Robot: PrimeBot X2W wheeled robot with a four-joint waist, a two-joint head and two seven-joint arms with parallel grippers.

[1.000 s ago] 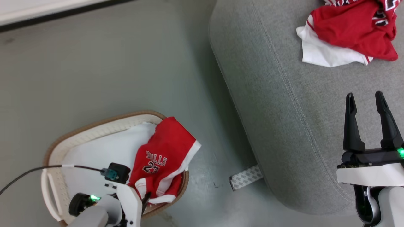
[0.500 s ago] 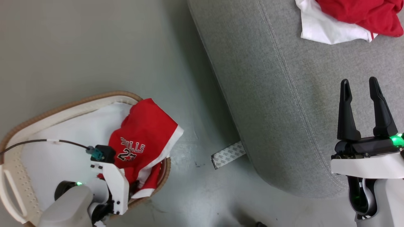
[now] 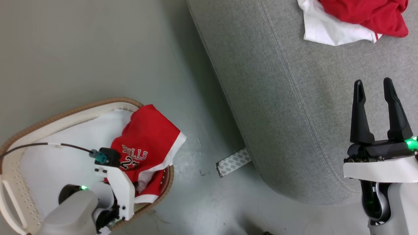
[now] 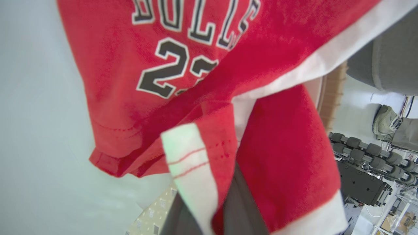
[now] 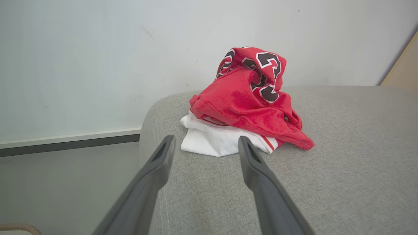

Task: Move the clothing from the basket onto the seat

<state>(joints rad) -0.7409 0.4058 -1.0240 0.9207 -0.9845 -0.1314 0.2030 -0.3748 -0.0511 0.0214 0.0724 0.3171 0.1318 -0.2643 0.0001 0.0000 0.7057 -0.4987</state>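
Head view, left to right: my left gripper (image 3: 139, 188) has moved in at the basket's (image 3: 65, 112) right end, its fingers buried in the red shorts (image 3: 147, 137) draped over the rim; the jaws have just closed. I judge the last pick is starting. My right gripper (image 3: 374, 88) hovers, jaws apart, above the sofa's (image 3: 277, 114) near edge; the jersey (image 3: 362, 13) and white garment (image 3: 326, 27) lie by its far edge.

We see the sofa (image 3: 294, 98) in matt, coarse-woven grey fabric, and the basket (image 3: 14, 176) in smooth cream plastic with a brown woven rim. The red shorts (image 3: 147, 137) and jersey (image 5: 241, 101) look like soft, faintly fuzzy cloth. The right gripper (image 3: 373, 81) is matt dark plastic. The floor (image 3: 81, 49) has a faint sheen.
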